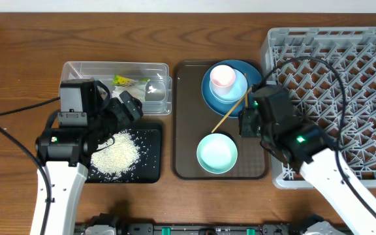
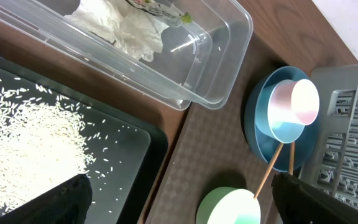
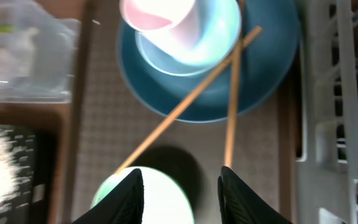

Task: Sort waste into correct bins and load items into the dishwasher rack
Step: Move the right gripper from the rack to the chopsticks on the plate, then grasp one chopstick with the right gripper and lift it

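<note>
The wooden chopsticks (image 3: 185,106) lie loose on the dark brown serving tray (image 1: 187,117). Their upper ends are propped on the large blue plate (image 3: 277,70), beside the small pale-blue bowl (image 3: 219,46) that carries the pink cup (image 1: 222,76). Their lower ends reach down towards the mint-green bowl (image 1: 217,154).

In the right wrist view they make a narrow V and cross over the plate, beside the pale-blue bowl. One stick runs almost straight away from the camera. The other slants off to the left, and its low end comes close to the green bowl's edge.

The right gripper (image 3: 181,193) hangs over the gap between that bowl and the plate, so the sticks lie directly ahead of it and a little below. The straighter stick sits just inside the right finger's line. The right arm is clearly the nearer one, and the dishwasher rack (image 1: 344,78) is right beside it, which should make for a short carry. As I read it, taking both sticks together calls for closing across them near where they converge, since lower down they are spread too far apart.

The right gripper's jaws stand moderately apart with nothing between them or touching them. The left gripper (image 2: 182,186) is spread wide and empty. It sits over the black tray (image 2: 135,149) of rice (image 2: 30,137), near the clear tub (image 2: 222,68) and well away from the sticks.
</note>
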Available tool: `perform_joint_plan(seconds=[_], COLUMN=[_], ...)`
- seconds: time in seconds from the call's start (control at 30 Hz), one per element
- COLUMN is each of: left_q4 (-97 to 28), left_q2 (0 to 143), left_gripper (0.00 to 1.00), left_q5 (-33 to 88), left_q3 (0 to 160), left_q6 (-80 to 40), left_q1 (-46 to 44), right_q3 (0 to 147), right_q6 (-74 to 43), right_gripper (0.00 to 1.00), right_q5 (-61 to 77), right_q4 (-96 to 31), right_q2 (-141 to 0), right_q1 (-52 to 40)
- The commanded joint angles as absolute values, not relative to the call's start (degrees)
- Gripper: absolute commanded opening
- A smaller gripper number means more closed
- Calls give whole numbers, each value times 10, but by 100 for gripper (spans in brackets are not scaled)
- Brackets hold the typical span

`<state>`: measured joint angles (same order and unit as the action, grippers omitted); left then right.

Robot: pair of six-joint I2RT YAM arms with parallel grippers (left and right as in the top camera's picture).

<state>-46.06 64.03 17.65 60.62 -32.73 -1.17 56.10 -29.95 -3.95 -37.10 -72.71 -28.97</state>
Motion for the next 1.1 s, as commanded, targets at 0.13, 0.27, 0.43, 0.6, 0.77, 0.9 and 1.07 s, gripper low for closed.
perform_joint_plan(seconds=[0.13,0.27,0.43,0.6,0.77,0.9,1.07], left_q4=[-460,-460,-460,-460,-460,-460,-460], left_q2=[641,641,641,641,641,641,641], left_gripper=[95,95,95,95,95,95,95], left_q5=[173,173,173,173,173,173,173], left_q3=[611,611,611,611,611,611,611], left_q6=[-319,-319,-319,-319,-319,-319,-319], left_q1=[-9,-9,-9,-9,-9,-9,-9], right_q3=[569,569,569,569,569,569,569], right_q6=[-297,-297,-297,-297,-297,-297,-297], right_gripper=[35,31,31,26,26,26,22], right_q5=[-74,-88,-107,-117,-118,-119,-122], right_q4=[-373,-370,-370,-367,-366,-366,-366], right_q2=[-806,-837,-855,-873,-891,-903,-921], right_q1=[-293,-293,-293,-293,-293,-292,-292])
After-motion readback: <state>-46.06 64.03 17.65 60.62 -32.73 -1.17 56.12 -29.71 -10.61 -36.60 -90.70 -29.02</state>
